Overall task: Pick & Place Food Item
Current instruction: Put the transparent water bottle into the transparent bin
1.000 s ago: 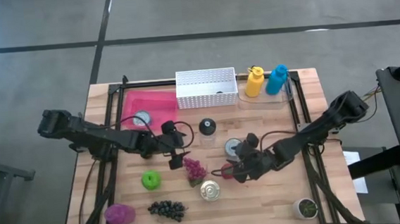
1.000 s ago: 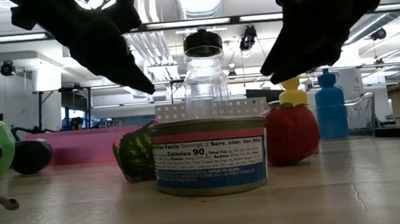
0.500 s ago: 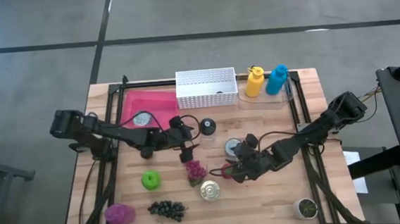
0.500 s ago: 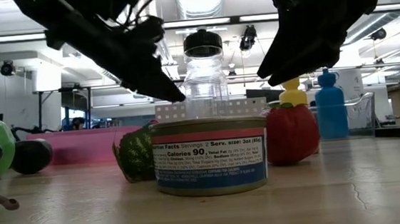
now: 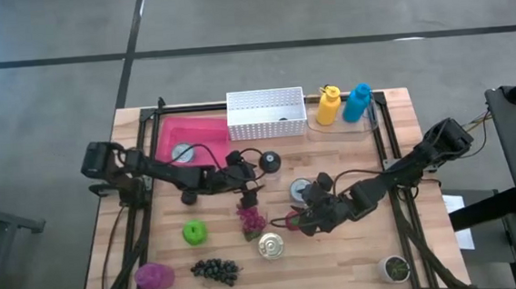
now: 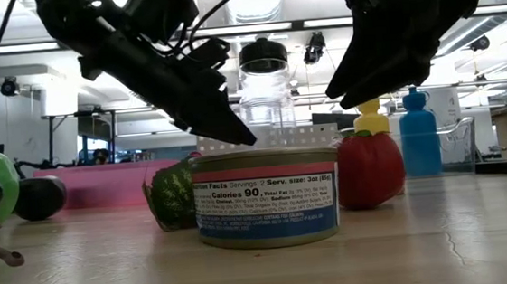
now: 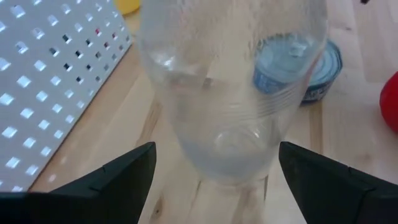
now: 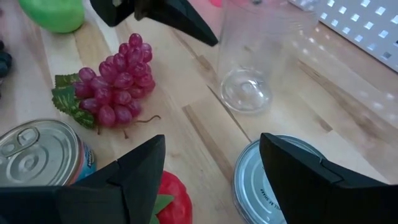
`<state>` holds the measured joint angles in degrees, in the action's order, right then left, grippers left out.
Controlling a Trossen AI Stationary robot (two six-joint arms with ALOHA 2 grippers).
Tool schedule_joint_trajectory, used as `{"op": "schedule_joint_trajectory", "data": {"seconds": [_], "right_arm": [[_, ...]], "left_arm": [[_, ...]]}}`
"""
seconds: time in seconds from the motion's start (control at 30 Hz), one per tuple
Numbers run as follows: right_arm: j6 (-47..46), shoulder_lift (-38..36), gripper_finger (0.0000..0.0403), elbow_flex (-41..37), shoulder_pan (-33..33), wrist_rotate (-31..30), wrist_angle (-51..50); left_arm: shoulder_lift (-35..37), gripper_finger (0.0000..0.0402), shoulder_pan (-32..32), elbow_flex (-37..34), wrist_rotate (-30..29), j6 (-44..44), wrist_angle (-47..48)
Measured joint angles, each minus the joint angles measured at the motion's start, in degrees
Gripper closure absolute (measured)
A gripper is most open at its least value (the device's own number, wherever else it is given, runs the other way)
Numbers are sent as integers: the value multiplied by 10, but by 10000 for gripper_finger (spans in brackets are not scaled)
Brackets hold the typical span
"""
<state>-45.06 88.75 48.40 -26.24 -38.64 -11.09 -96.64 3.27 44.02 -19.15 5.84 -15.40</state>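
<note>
A clear jar with a black lid stands upright on the wooden table. My left gripper is just to its left, open. In the left wrist view the jar stands ahead of the two spread fingers, apart from them. Red grapes lie nearer, below that gripper. My right gripper hangs open above a red strawberry-like fruit that rests on the table beside a silver-topped can. A second can stands toward the near edge.
A green apple, dark grapes and a purple item lie near the left front. A pink tray, a white perforated basket, and yellow and blue bottles line the far edge.
My left gripper has gone toward the table's right edge and down, closing in on the clear jar, and has stayed open. My right gripper has kept still.
</note>
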Motion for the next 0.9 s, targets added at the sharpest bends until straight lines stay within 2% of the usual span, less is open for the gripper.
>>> {"op": "schedule_joint_trajectory", "data": {"seconds": [0.47, 0.9], "right_arm": [[18, -1, 157, 0, 0, -5, -2], [22, -3, 140, 0, 0, -5, -6]], "left_arm": [[-60, 65, -6, 4, 8, 0, -126], [-78, 73, -17, 28, 8, -1, -134]]}}
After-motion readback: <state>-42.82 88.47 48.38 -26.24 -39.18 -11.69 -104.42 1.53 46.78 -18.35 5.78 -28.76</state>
